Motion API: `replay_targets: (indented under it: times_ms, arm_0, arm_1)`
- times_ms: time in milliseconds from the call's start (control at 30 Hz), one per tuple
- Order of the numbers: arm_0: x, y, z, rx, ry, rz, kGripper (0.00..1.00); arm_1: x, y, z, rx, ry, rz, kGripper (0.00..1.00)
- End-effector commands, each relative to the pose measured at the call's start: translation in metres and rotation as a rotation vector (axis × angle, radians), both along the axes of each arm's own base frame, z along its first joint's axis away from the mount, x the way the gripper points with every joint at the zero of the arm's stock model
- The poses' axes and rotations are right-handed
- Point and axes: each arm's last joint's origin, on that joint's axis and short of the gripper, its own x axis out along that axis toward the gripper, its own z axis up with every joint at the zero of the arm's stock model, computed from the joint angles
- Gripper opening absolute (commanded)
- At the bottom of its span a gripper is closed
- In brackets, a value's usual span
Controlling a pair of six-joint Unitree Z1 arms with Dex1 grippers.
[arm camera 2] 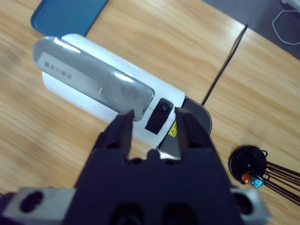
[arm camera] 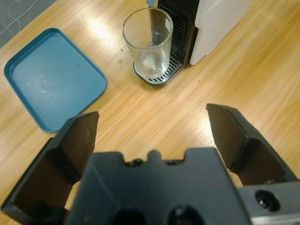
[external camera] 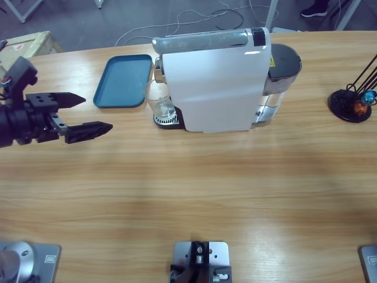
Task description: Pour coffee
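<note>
Counted on the table: one coffee machine, one clear glass on the drip grate, one blue tray, one black capsule stand holding two capsules, one blue and one orange. Counted at the far edge: one wooden crate. Grippers seen: two, left and right.

Glass: contents too faint to tell. Coffee machine: cut off by top edge (left wrist view). Capsule stand: rods cut off at right edge.
</note>
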Motion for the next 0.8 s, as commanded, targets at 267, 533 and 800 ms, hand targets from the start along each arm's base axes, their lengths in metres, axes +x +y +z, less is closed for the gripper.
replay_targets:
  times_ms: [267,533,800]
  arm_0:
    - [0.002,-0.007,-0.004,0.01,0.008,-0.016,0.991]
    - [0.002,-0.007,-0.005,0.013,0.012,-0.017,0.991]
    - [0.004,-0.008,-0.007,0.022,0.018,-0.018,0.991]
  arm_1:
    - [-0.019,-0.011,-0.02,-0.01,0.049,-0.038,1.0]
    - [-0.022,-0.013,-0.023,-0.011,0.051,-0.042,1.0]
    - [-0.024,-0.016,-0.019,0.001,0.041,-0.047,1.0]
